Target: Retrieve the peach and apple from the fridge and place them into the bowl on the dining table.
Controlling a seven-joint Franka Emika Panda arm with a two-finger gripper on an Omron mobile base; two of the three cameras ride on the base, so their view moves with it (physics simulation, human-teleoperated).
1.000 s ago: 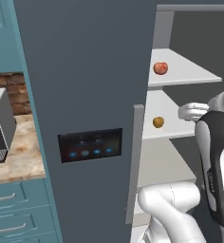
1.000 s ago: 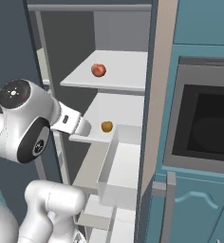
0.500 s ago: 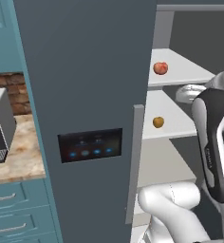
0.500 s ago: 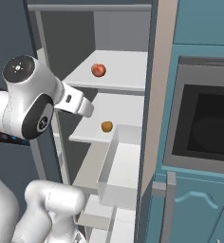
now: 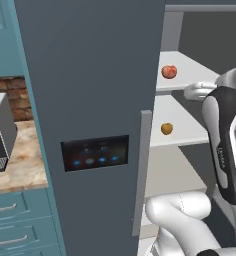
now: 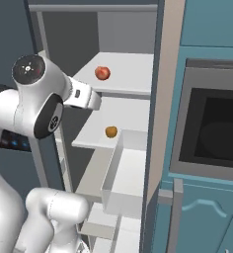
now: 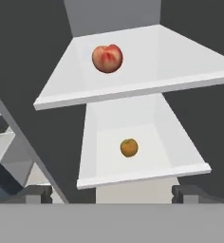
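While the fridge stands with its doors open and its white shelves exposed, the white arm is raised in front of the opening, its upper link bent so that the wrist is aimed into the compartment at the height of the upper shelf. The tool is seen spread wide, with the two dark fingertips well apart and nothing pinched between them. A red and yellow fruit, which looks like the peach, is seen resting on the upper shelf, apart from the tool. A smaller orange-yellow fruit, presumably the apple, is seen lying on the lower shelf, directly below and nearer. The partly open door, with its grey handle and black panel of blue lights, is seen on the left. A marbled bench with a dark appliance is seen further left, and a built-in oven is set in teal cabinets on the right.
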